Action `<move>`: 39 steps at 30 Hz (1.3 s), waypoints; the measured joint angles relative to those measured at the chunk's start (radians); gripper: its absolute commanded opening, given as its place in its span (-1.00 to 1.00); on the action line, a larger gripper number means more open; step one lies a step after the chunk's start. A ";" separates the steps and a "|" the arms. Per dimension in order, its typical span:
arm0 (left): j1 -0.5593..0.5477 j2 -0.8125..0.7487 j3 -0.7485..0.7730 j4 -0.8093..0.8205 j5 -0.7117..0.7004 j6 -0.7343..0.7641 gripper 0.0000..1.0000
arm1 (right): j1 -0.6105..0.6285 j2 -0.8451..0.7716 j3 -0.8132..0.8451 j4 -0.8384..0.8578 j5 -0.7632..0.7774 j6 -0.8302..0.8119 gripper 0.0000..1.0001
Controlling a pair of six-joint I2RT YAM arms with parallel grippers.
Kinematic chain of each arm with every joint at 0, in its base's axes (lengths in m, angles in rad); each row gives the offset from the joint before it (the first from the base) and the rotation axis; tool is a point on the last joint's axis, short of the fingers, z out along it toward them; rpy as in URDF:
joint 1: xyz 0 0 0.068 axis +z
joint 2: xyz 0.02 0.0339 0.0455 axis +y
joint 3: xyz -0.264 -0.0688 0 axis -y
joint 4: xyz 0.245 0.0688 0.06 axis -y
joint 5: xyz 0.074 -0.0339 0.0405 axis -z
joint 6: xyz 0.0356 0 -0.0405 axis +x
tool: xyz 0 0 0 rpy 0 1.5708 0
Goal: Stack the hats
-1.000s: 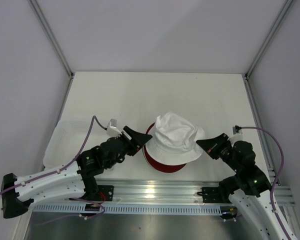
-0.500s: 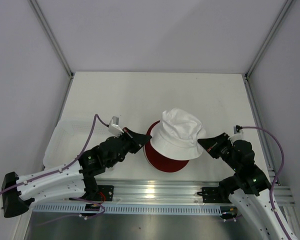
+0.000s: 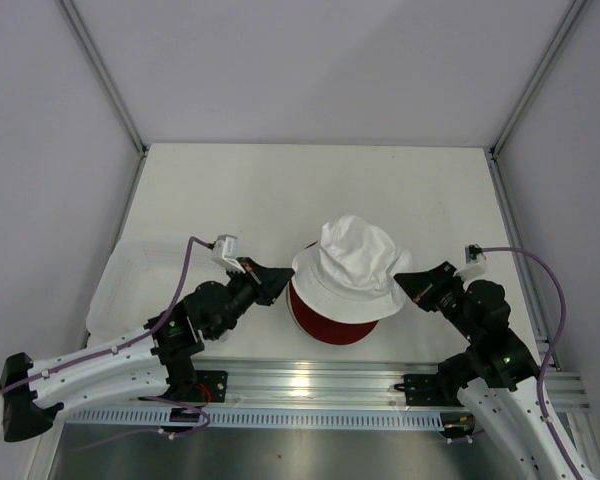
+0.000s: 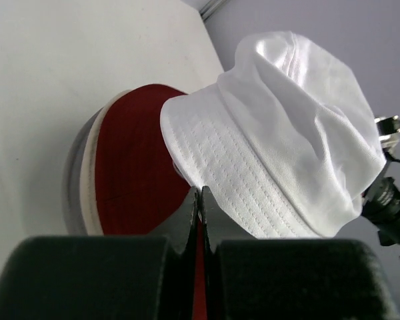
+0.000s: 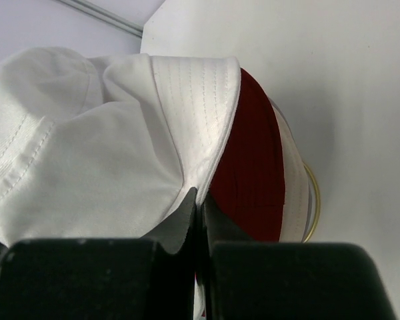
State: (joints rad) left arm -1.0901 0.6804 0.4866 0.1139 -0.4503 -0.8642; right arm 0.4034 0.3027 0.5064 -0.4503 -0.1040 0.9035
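The white hat point(image 3: 348, 265) hangs between both grippers, a little above the other two hats. My left gripper point(image 3: 286, 280) is shut on the left edge of its brim, seen close in the left wrist view point(image 4: 200, 191). My right gripper point(image 3: 400, 282) is shut on the right side of the brim point(image 5: 199, 193). Under the white hat point(image 4: 287, 133) point(image 5: 87, 147) lies the dark red hat point(image 3: 325, 328) point(image 4: 133, 173) point(image 5: 253, 173). It rests on the beige hat point(image 4: 87, 180) point(image 5: 295, 187), of which only the cream and grey rim shows.
A shallow clear plastic tray point(image 3: 130, 270) lies at the table's left edge, beside the left arm. The aluminium rail point(image 3: 310, 385) with the arm bases runs along the near edge. Grey walls and frame posts point(image 3: 110, 90) enclose the table.
The left gripper has closed onto the left edge of the white hat's brim. The hat has shifted slightly and now spreads between both grippers over the red hat.
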 measured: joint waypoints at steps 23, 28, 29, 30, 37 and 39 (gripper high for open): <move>-0.140 0.003 -0.081 -0.045 -0.087 0.086 -0.99 | 0.000 -0.042 -0.129 0.037 -0.106 -0.084 -0.84; -0.185 0.032 -0.097 -0.123 -0.175 0.079 -0.99 | 0.000 -0.039 -0.130 -0.006 -0.069 -0.105 0.17; -0.189 0.032 -0.107 -0.135 -0.185 0.078 -0.99 | 0.000 -0.034 -0.128 -0.025 -0.059 -0.111 0.21; -0.192 0.032 -0.119 -0.150 -0.198 0.076 -0.99 | 0.000 -0.026 -0.123 -0.045 -0.045 -0.115 0.22; -0.194 0.016 -0.148 -0.219 -0.251 0.053 -0.98 | 0.000 0.043 -0.085 -0.078 0.011 -0.069 0.28; -0.195 -0.008 -0.148 -0.238 -0.255 0.040 -0.99 | 0.000 0.053 -0.073 -0.090 0.037 -0.046 0.28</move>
State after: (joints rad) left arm -1.2846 0.6720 0.3386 -0.1246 -0.7052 -0.8246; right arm 0.4034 0.3561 0.4335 -0.5400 -0.0666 0.8577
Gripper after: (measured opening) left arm 0.008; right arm 0.639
